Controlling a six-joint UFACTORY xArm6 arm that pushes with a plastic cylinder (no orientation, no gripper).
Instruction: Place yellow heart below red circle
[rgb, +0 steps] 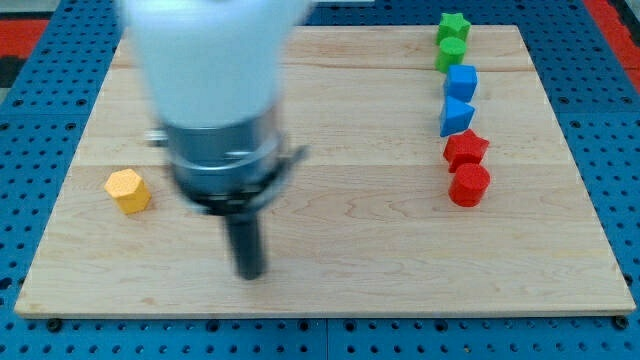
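Observation:
The red circle (469, 186) lies at the view's right, at the bottom end of a column of blocks. No yellow heart shows; the only yellow block I see is a yellow hexagon (127, 190) at the view's left. My arm is blurred and covers the board's upper left centre, so anything behind it is hidden. My tip (250, 275) is on the board in the lower middle, to the right of and below the yellow hexagon, far to the left of the red circle, and touches no block.
The column above the red circle holds a red block (465, 150), a blue block (456, 117), a blue cube (461, 82), a green circle (451, 54) and a green star (453, 26). The wooden board (340, 290) lies on a blue pegboard.

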